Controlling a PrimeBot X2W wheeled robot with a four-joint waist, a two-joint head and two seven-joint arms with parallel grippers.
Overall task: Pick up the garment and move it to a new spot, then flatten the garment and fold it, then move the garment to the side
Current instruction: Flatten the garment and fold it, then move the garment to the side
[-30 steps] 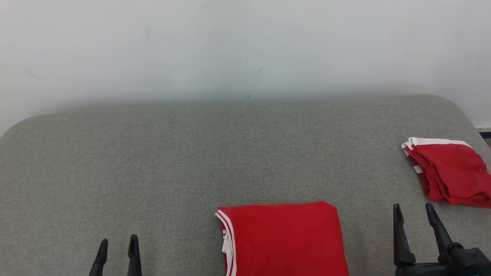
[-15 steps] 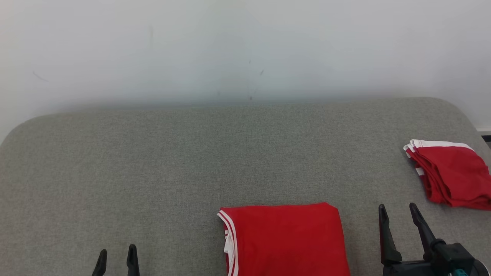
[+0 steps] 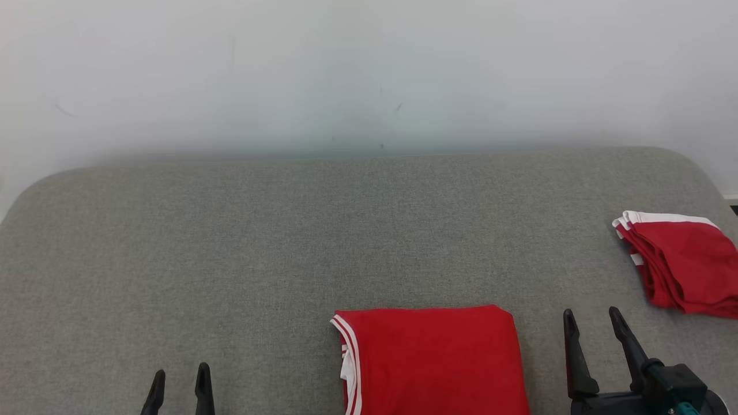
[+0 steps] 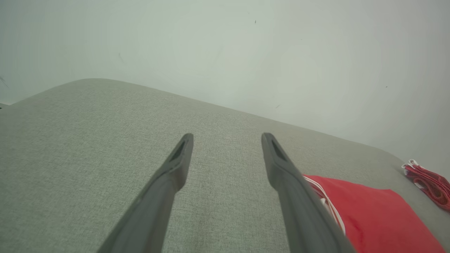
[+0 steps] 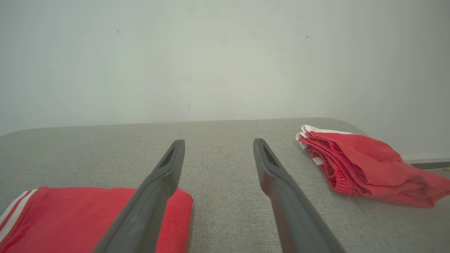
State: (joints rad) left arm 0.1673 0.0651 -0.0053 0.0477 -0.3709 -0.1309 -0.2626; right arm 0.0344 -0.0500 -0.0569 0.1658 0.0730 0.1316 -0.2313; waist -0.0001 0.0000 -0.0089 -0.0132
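A grey fabric surface is stretching out below a pale wall, and the folded red garment is lying at its near edge, between the two grippers. The left gripper and right gripper are both standing open, holding nothing (the right one just beside the garment). Moving it aside is looking like the remaining step; a shallow, one-sided pinch is risking the layers sliding apart, or a drag crowding the other red pile.

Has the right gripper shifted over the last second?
Yes. The right gripper has slid left in the head view, narrowing its gap to the folded red garment.
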